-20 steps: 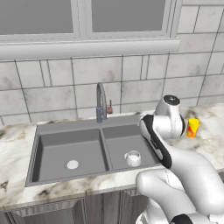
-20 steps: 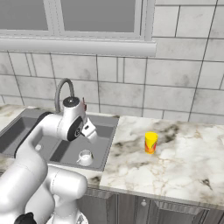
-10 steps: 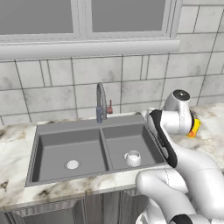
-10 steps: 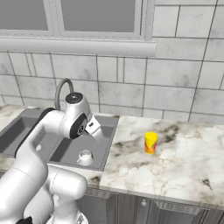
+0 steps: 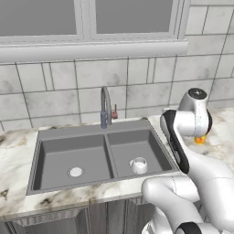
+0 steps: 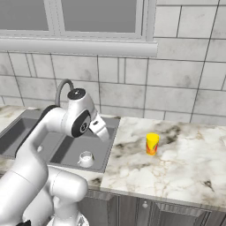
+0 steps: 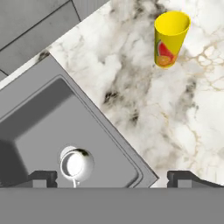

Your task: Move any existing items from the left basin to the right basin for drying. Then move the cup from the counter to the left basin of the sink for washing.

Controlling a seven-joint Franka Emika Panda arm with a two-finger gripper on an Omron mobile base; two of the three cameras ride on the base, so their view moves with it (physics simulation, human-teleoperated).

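Marble counter (image 6: 185, 163) by the sink (image 5: 68, 146), white mug (image 5: 138, 165) already parked in the right basin (image 5: 151, 144) to dry, yellow cup (image 6: 152, 144) upright further right, gripper (image 6: 102, 129) spread wide, empty, likely headed cupward.

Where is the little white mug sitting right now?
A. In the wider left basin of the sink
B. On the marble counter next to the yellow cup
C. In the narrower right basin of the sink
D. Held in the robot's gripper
C. The white mug rests on the floor of the narrower right basin, while the wider left basin holds just its drain.
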